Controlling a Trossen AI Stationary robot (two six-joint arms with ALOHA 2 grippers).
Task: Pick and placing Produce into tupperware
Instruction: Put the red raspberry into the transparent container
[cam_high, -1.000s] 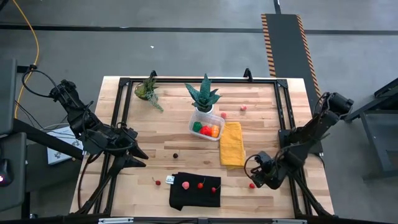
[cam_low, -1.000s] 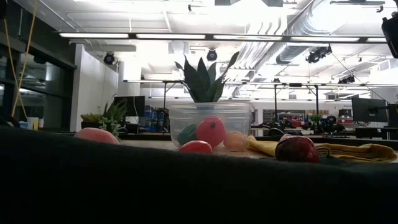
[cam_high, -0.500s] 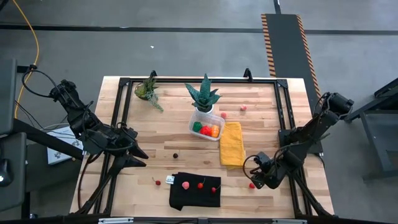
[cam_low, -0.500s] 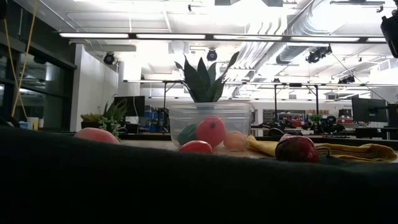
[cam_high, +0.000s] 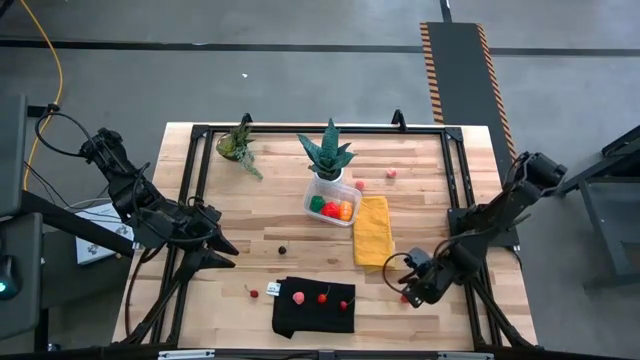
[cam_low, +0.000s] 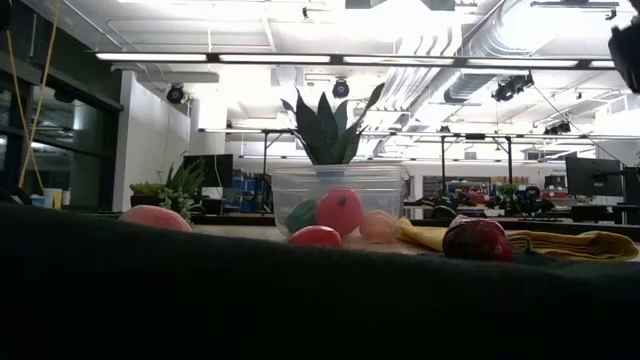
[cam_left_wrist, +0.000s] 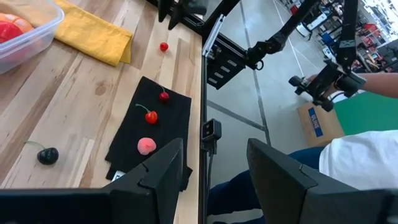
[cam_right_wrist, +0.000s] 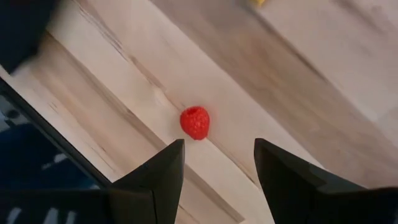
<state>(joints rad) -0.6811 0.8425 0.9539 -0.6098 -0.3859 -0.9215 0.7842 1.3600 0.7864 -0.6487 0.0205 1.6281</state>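
Raspberry (cam_right_wrist: 195, 122), small and red, lying loose on the bare tabletop (cam_high: 260, 215) well away from the tupperware (cam_high: 333, 200), out past the far end of the yellow cloth (cam_high: 374, 231) from it, near the tabletop's front right corner. Over the last second, right gripper (cam_high: 410, 290) drawn in a little from the right edge toward this fruit, now hanging just above and beside it; a sign, probably, of the reach for the next pick being nearly finished, with the descent and the closing yet to do. Right fingers (cam_right_wrist: 152, 177) partly open, holding nothing; in the right wrist view, raspberry framed ahead of the gap between them, a touch nearer one finger than the other, not touching either. Height above the wood hard to judge from overhead. Tupperware itself set just in front of the spiky potted plant (cam_high: 328, 153), already holding green, red and orange produce. More produce waiting farther from the tupperware: cherries and a pink piece on the black cloth (cam_high: 314, 306) toward the front edge, a dark piece on the bare wood, two pinkish ones just beyond the tupperware's right side. Left gripper (cam_high: 218, 250) idle well to the left of the tupperware, fingers (cam_left_wrist: 163, 163) apart and empty. Task partly done, several pieces left.
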